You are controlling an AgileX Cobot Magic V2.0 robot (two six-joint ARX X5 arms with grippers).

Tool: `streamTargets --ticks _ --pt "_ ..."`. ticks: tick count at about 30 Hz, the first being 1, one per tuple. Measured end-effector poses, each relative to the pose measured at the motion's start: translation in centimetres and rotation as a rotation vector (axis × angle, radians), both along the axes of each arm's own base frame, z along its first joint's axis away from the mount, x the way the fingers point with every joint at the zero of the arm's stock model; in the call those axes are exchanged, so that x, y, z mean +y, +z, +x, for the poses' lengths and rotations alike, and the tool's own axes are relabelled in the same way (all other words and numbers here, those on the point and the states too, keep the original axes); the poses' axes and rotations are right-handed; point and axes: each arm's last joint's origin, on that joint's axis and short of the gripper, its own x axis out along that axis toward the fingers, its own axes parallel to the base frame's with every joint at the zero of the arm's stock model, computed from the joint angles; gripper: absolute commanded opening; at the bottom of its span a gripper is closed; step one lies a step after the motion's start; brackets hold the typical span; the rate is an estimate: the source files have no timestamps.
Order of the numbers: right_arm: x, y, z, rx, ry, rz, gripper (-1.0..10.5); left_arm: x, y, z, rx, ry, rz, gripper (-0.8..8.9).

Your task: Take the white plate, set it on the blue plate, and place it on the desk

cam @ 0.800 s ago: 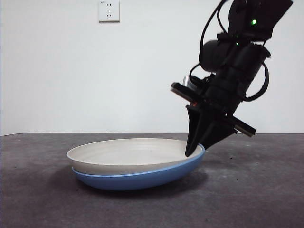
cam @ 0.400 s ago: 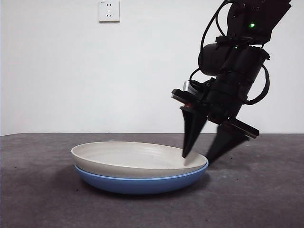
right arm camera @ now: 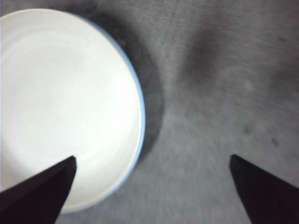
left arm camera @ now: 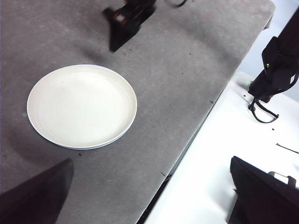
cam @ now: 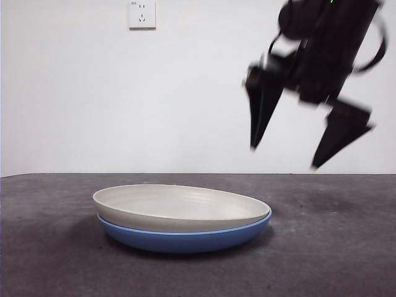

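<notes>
The white plate [cam: 173, 203] lies nested on the blue plate [cam: 185, 239], both flat on the desk [cam: 334, 253]. My right gripper [cam: 284, 158] hangs open in the air above the desk, up and to the right of the plates' right rim, holding nothing. Its wrist view shows the white plate [right arm camera: 60, 102] with the blue plate's rim [right arm camera: 142, 121] around it, the jaws [right arm camera: 153, 158] spread wide above that edge. My left gripper [left arm camera: 151, 161] waits open high over the desk, looking down on the white plate [left arm camera: 81, 106] and the right gripper [left arm camera: 124, 28].
A wall socket [cam: 142, 13] sits on the white wall behind. The desk's edge [left arm camera: 210, 102] runs beside a white surface carrying black equipment [left arm camera: 273, 70]. Bare desk [right arm camera: 224, 93] surrounds the stacked plates.
The right gripper opened off the white plate's right rim and rose up and away. The plates settled flat from their tilt.
</notes>
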Motion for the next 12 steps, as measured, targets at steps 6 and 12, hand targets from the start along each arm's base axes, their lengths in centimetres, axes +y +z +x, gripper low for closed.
streamTargets --ticks 6,12 --pt "-1.3 5.6 -5.3 -0.118 0.056 -0.012 6.0 0.0 0.0 0.0 0.002 0.002 -0.001 6.26" --pt "-3.0 9.3 -11.2 -0.166 0.114 0.01 6.0 0.0 0.0 0.0 0.009 0.007 -0.005 6.26"
